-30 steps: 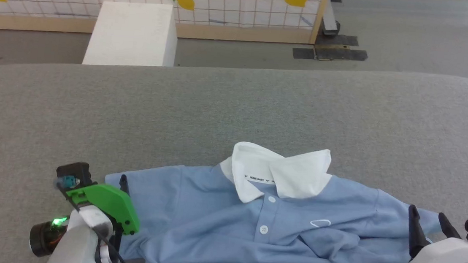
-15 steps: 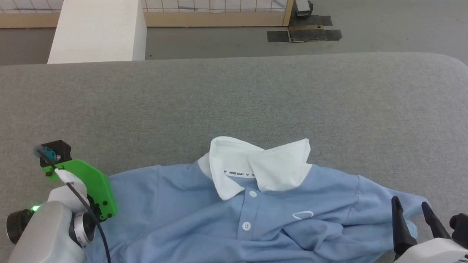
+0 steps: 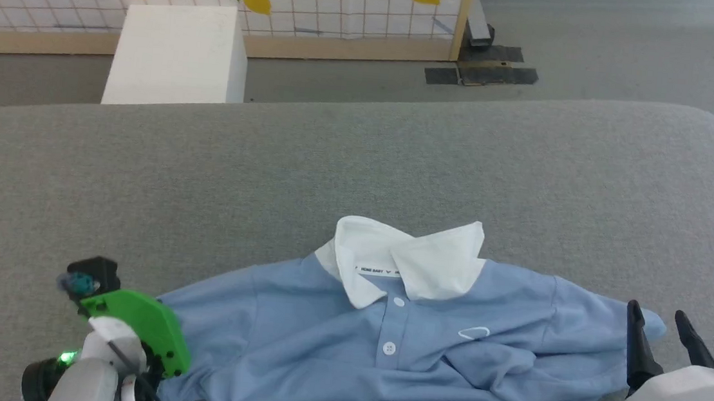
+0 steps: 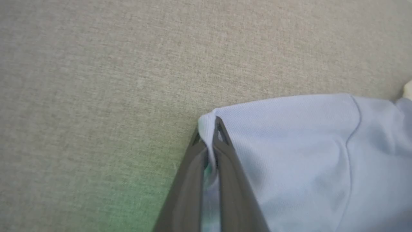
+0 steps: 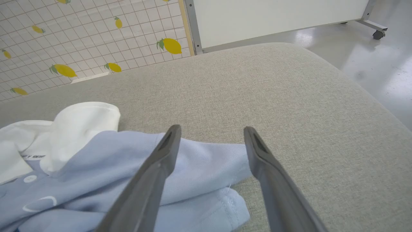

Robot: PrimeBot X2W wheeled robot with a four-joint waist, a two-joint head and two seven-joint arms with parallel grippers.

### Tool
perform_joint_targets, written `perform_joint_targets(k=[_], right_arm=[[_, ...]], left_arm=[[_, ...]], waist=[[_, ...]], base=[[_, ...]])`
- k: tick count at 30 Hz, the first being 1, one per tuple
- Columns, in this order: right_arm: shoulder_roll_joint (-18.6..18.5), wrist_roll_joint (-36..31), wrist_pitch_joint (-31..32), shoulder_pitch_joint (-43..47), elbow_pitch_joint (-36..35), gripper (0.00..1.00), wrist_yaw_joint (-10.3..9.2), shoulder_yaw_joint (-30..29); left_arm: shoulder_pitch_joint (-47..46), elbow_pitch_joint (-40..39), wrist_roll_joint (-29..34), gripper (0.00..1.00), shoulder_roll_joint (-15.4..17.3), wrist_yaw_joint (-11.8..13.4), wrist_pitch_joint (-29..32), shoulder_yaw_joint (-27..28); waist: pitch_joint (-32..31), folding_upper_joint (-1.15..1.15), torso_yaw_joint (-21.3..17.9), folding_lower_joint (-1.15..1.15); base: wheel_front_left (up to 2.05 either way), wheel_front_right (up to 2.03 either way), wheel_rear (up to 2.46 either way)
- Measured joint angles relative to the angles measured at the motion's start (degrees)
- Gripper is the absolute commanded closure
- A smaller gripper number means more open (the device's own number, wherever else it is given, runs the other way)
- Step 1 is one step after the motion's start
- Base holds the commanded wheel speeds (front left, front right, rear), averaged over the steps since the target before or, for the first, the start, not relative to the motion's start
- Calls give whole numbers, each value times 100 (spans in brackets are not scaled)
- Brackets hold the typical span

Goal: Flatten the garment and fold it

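- The garment (image 3: pixel 421 355) lay face up near the front edge of the grey cushion (image 3: pixel 360 162), white collar (image 3: pixel 409 263) pointing away from the robot, with the lower body bunched and rumpled
- Its long axis ran sleeve to sleeve, straight across from one arm to the other
- The left gripper (image 4: pixel 208 130) was over at the left-hand sleeve (image 4: pixel 289 129), fingers pressed together with the sleeve's outer corner pinched between the tips. The wrist view showed the blue fabric tucked right into the gap
- The right gripper (image 5: pixel 211 130) was spread wide and holding nothing. It sat low at the other end, fingers pointing away from the robot
- Here was the relation that mattered: the tip of the right-hand sleeve (image 5: pixel 206 161) lay between those two open fingers, a touch below them and reaching in from the garment's side
- The right arm was clearly the nearer one for that sleeve, and the cloth was already lined up inside the opening
- My read: one end was secured and the other was waiting on a close. With both sleeves gripped, a pull apart along that left-right axis would stretch out the wrinkles
- The risk I saw was the right fingers closing above the fabric and catching only a thin edge
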Motion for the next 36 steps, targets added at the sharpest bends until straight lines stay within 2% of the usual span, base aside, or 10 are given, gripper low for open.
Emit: perform_joint_targets(k=[7, 12, 21, 26, 27, 29, 32, 36], right_arm=[[0, -225, 250, -103, 254, 0, 0, -389], [0, -425, 759, -711, 826, 0, 0, -686], [1, -827, 2087, -2137, 2454, 0, 0, -1450], [-25, -1125, 2824, -2585, 2920, 0, -1, -1649], [-43, -1159, 2989, -2663, 2961, 4, -1, -1663], [-83, -1251, 3304, -2766, 2982, 64, -1, -1663], [-124, -1290, 3642, -2838, 2921, 100, -1, -1626], [-66, -1254, 3740, -2811, 2703, 100, -1, -1451]], left_arm=[[642, -404, -182, 100, 32, 71, -279, 218], [892, -649, -249, 100, 15, 71, -294, 215], [888, -921, -259, 100, -31, 71, -231, 123], [782, -987, -289, 100, -44, 64, -219, 70], [762, -992, -292, 100, -44, 62, -219, 59], [732, -994, -296, 100, -46, 47, -216, 46], [703, -995, -305, 100, -48, 41, -185, 23], [697, -1007, -363, 100, -21, -59, -66, -8]], waist=[[-144, 0, 270, 0], [-160, 0, 451, 0], [138, 0, 673, 0], [336, 0, 792, 0], [368, 0, 818, 0], [410, 0, 861, 0], [434, 0, 904, 0], [380, 0, 889, 0]], base=[[0, 0, 0], [0, 0, 0], [0, 0, 0], [0, 0, 0], [0, 0, 0], [0, 0, 0], [0, 0, 0], [0, 0, 0]])
